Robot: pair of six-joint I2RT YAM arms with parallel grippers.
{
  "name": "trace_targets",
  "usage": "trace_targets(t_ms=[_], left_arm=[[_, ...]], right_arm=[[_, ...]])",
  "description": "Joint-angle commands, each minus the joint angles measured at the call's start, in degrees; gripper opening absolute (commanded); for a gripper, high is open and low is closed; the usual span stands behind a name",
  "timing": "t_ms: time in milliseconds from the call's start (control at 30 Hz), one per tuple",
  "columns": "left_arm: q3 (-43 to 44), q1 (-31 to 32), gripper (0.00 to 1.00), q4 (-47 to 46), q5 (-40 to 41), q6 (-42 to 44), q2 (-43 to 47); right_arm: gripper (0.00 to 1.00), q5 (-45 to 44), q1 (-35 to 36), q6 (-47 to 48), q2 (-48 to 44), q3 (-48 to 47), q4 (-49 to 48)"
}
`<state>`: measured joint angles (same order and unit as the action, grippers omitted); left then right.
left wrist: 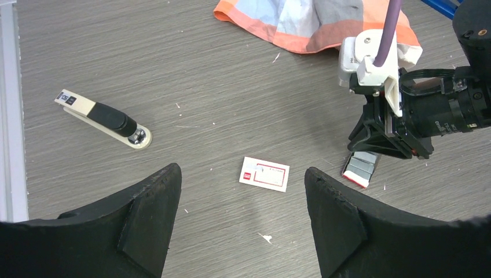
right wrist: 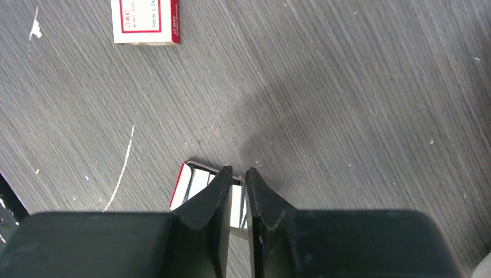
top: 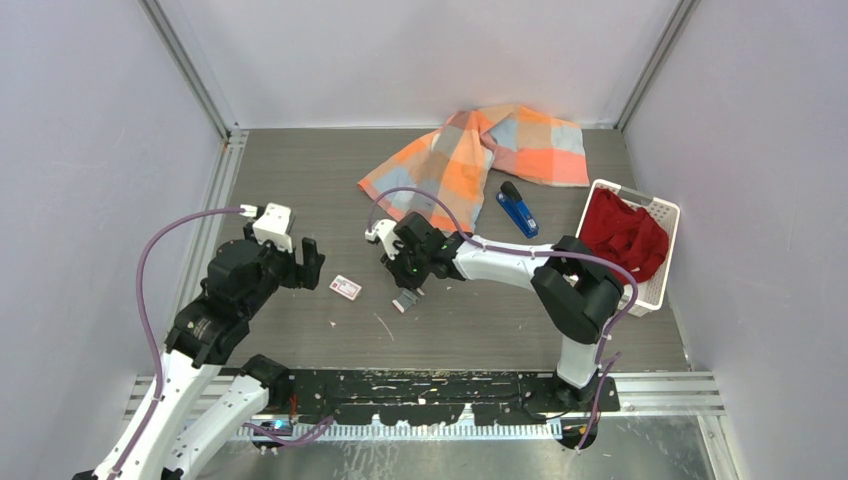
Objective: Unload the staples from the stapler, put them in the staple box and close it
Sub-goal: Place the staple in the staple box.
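The blue stapler (top: 517, 208) lies at the back by the checked cloth, away from both grippers. Just left of centre stands a small open red-edged tray (left wrist: 360, 168) holding silver staples (right wrist: 197, 184). My right gripper (right wrist: 237, 172) points down into that tray. Its jaws are closed to a narrow slit, and a silver strip of staples shows between the pads. My left gripper (left wrist: 242, 169) hovers open to the left, above a flat white-and-red packet (left wrist: 264, 173), with nothing between its fingers (left wrist: 156, 202).
A beige-and-black stapler (left wrist: 104, 119) lies on the table at the left. An orange-and-blue checked cloth (top: 480, 150) is crumpled at the back. A white basket (top: 662, 215) with red fabric stands at the right. Small white scraps dot the tabletop.
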<state>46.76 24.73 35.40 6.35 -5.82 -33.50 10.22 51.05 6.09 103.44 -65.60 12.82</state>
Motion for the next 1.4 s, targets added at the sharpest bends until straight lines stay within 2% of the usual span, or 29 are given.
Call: trace_targets(t_ms=[0,600,967,1367], left_arm=[[0.33,-0.3,0.78,-3.23,-0.91,-0.61,0.84],[0.27,-0.3,0.78,-3.32,-1.08,-0.67,0.89],[0.26,-0.3,0.78,-3.32,-1.07,-0.61,0.62],[0.2,-0.28,0.78,-3.45,-1.29,-0.67,0.45]], right_arm=[[0.19,0.79,-0.42,-1.47,-0.96,-0.19,-4.44],[0.13,1.96,-0.42,1.54,3.78,-3.31,1.01],[0.13,1.59,-0.5,3.5,0.47,-3.45,1.88],[0.16,12.39,-4.29,7.19,-4.55,-2.9,3.85]])
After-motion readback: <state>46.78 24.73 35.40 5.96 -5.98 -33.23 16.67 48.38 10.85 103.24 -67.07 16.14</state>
